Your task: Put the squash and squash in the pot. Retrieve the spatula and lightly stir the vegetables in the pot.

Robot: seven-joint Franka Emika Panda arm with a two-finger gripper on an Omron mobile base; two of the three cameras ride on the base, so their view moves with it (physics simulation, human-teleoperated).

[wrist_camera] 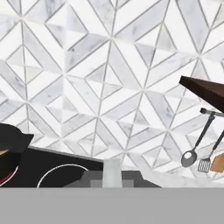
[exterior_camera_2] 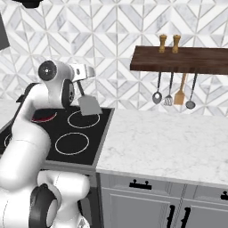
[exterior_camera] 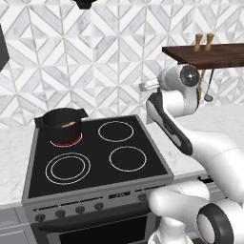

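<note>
The white arm reaches over the stove (exterior_camera: 95, 152) beside a marble counter (exterior_camera_2: 164, 142), its hand (exterior_camera_2: 82, 80) raised level above the right-hand burners and clamped on the thin handle of the grey spatula (exterior_camera_2: 90, 106), whose broad blade hangs down over the cooktop. The black pot (exterior_camera: 61, 123) sits on the glowing rear-left burner with orange squash (exterior_camera: 69, 125) visible inside. Further utensils (exterior_camera_2: 173, 95) hang beneath a dark wooden shelf (exterior_camera_2: 182, 60) carrying two shakers (exterior_camera_2: 169, 43).
</note>
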